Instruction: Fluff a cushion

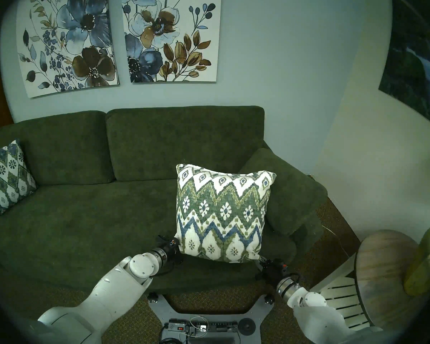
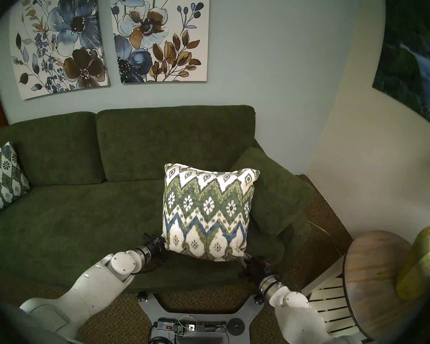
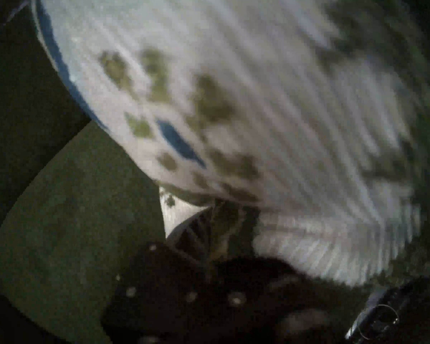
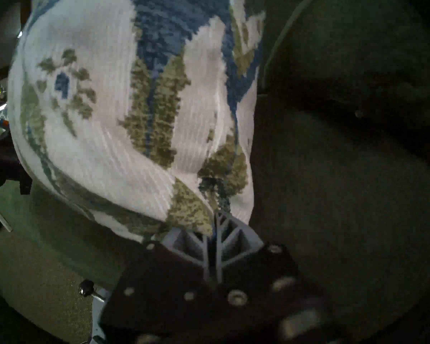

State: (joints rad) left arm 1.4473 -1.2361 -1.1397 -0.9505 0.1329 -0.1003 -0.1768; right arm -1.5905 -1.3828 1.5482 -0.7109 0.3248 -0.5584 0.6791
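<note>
One cushion (image 1: 221,212) pinched by left gripper (image 1: 178,245), right gripper (image 1: 260,257), one twin cushion (image 1: 6,177)

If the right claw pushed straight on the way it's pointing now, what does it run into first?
The cushion itself: the right claw is already shut on its lower corner and points up into it. Behind the cushion lies the sofa armrest, though depth there is hard to judge.

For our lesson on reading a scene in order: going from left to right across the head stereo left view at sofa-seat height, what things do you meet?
Smaller patterned cushion → bare green sofa seat → held cushion → sofa armrest → round wooden side table → yellow-green vase.
</note>
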